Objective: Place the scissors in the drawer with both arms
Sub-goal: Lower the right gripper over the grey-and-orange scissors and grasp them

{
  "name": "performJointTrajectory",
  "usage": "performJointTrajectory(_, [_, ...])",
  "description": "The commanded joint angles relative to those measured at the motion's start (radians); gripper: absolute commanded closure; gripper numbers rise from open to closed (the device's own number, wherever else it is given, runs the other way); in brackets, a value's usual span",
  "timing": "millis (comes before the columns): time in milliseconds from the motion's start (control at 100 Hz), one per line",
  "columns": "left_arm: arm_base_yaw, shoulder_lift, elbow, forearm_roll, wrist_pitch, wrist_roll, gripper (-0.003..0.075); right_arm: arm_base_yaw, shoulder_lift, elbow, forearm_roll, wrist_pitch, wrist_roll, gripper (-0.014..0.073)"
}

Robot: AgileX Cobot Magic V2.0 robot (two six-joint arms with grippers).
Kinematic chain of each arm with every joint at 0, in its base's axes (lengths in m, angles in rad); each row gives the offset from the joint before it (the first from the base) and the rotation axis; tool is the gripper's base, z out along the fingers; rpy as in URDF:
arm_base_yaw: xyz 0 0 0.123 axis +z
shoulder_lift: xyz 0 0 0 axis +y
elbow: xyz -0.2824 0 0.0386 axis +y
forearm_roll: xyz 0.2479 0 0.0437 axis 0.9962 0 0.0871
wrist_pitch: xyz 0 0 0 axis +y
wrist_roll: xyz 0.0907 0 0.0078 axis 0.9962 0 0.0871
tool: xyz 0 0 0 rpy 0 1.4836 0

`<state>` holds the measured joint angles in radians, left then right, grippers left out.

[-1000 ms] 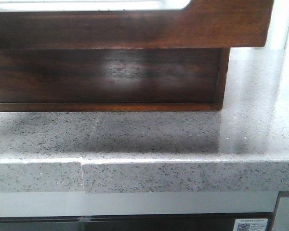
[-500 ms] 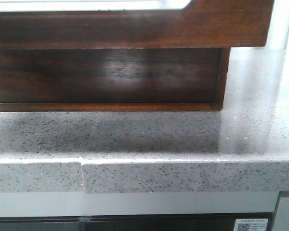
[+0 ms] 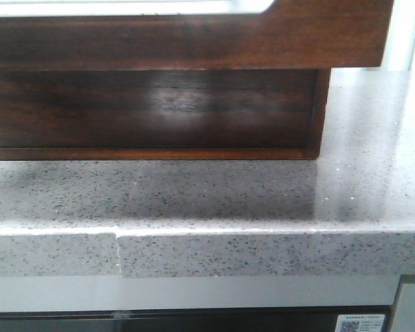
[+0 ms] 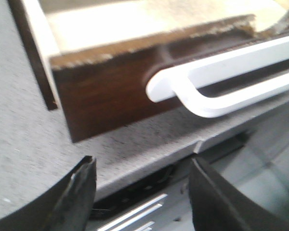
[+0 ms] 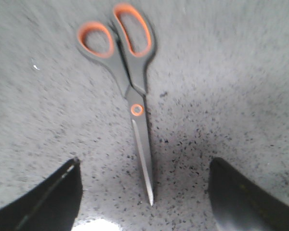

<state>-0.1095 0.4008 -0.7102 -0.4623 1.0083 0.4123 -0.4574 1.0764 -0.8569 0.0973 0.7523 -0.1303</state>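
Note:
The scissors [image 5: 136, 103] have grey blades and black-and-orange handles. They lie flat and closed on the grey speckled counter, tip pointing toward my right gripper [image 5: 145, 166]. That gripper is open and empty, one finger on each side of the blade tip, not touching. The dark brown drawer [image 3: 194, 41] fills the top of the front view, its front showing white in the top cutout. In the left wrist view the drawer [image 4: 106, 91] stands pulled out, pale inside, with a white rounded bar [image 4: 216, 82] at the cutout. My left gripper [image 4: 142, 166] is open and empty over the counter's front edge.
The dark wooden cabinet body [image 3: 159, 111] sits on the counter [image 3: 228, 194] under the drawer front. The counter's front edge has a seam [image 3: 117, 242]. Below it are a grey panel and a dark gap. Neither arm shows in the front view.
Only the shadows and reflections on the counter and cabinet front have shifted slightly. The drawer has not moved.

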Motion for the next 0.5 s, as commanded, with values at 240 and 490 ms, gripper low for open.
performJointTrajectory(240, [-0.156,0.053,-0.041,0.106,-0.187,-0.012,0.0353,-0.006,0.308,-0.290,0.012,0.185,-0.077,0.0144])
performJointTrajectory(490, [-0.191,0.058,-0.041,0.131,-0.270,-0.010,0.0353,0.018,0.478,-0.434,0.012,0.322,-0.145,0.0144])
